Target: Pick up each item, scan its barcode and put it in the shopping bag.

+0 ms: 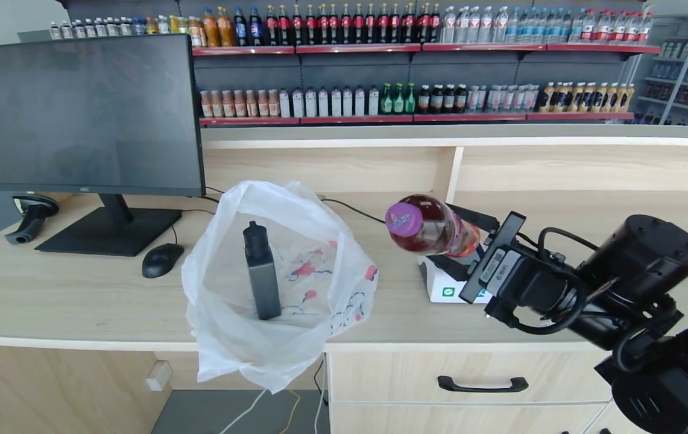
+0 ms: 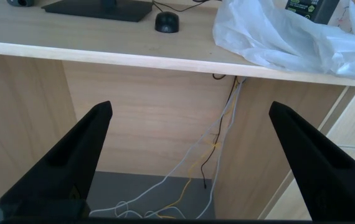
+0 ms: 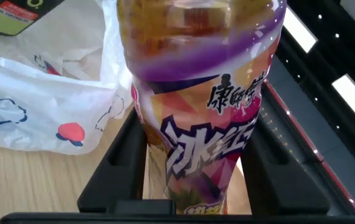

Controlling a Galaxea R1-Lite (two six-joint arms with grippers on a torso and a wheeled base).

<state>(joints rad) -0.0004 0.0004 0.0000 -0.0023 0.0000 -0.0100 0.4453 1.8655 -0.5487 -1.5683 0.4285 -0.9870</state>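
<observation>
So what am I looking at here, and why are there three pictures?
It's a two-armed robot working a shop checkout. The wide picture comes from a camera on its head. The other two come from cameras on its wrists, each looking along a claw. The right claw grips a drink bottle with a purple cap, tilted above the white scanner on the counter. The plastic shopping bag stands open beside it, a dark flask already inside. A monitor and mouse sit further left. The left claw hangs open, low in front of the counter, holding nothing.
</observation>
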